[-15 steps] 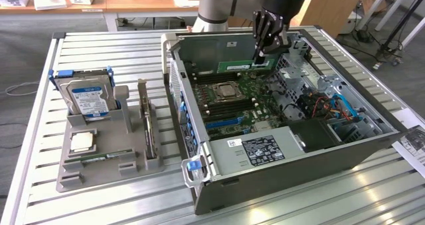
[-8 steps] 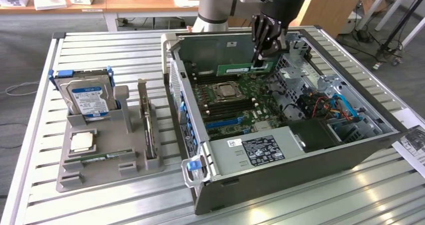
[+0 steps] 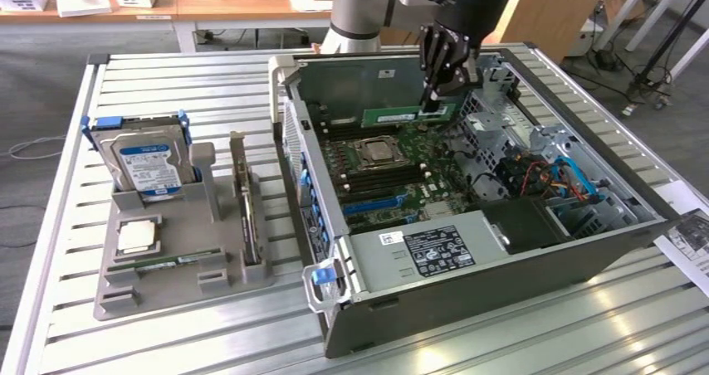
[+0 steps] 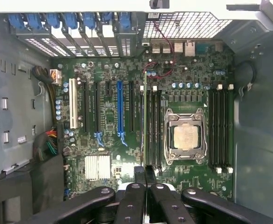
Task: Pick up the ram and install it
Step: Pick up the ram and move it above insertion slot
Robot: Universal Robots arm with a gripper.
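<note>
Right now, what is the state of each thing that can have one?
ram: held on edge over the motherboard's memory slots.
gripper: shut on the ram.
computer case: open, lying on its side.
hard drive: upright in the grey holder.
expansion card: upright in the holder.
processor chip: flat in the holder.

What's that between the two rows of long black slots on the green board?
The square silver processor sits between those black slots; the wrist view shows it plainly.

one hard drive (image 3: 144, 163), two processors (image 3: 135, 236)
</note>
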